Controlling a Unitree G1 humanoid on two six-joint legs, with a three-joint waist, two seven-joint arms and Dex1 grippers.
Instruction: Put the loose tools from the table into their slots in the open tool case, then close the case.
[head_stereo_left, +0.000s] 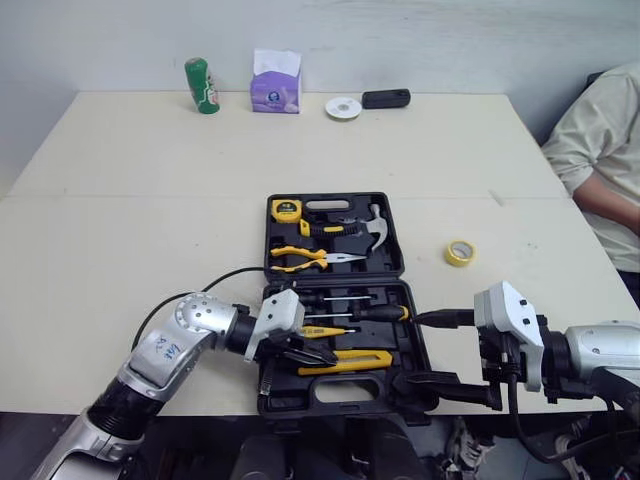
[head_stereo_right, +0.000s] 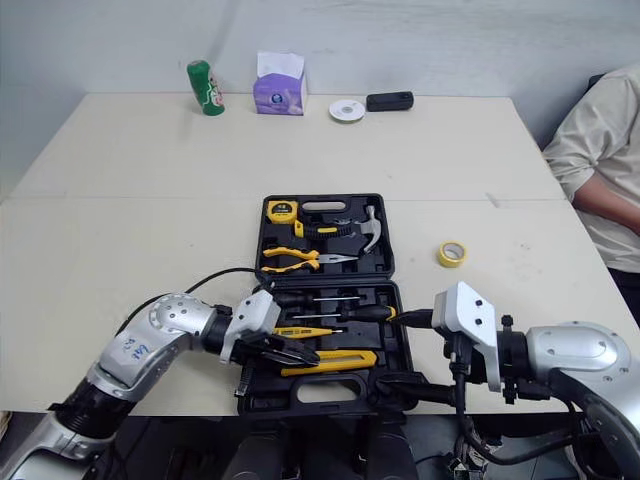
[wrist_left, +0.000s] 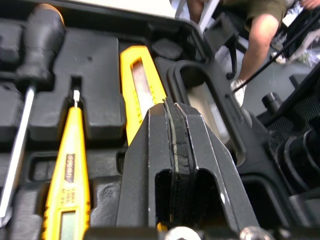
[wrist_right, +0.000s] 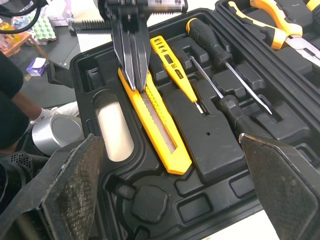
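Matt black plastic tool case (head_stereo_left: 335, 300), glossy yellow plastic knife (wrist_right: 155, 125), smooth table (head_stereo_left: 140, 200)

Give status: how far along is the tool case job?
Done: hammer, pliers, tape measure, screwdrivers and tester pen sit in their slots. In hand: shut left gripper rests on the utility knife in its slot; right gripper is open at the tool case's near right corner. Left: closing the case; a yellow tape roll lies on the table beside it.
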